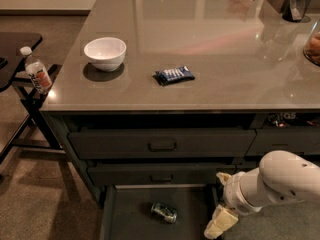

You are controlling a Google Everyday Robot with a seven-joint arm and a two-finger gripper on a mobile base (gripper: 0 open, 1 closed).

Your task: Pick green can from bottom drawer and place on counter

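Note:
The green can (164, 212) lies on its side on the dark floor of the open bottom drawer (130, 219), near its middle. The glossy grey-brown counter (220, 49) spreads above the dark drawers. My gripper (220, 223) hangs at the end of the white arm at the lower right, at the drawer's right edge, to the right of the can and apart from it. It holds nothing that I can see.
On the counter sit a white bowl (105, 53) and a dark blue snack packet (174, 75). A clear bottle with an orange label (37, 71) stands at the counter's left edge, beside a small black side table (15, 49). Two handled drawers (162, 145) sit above the open one.

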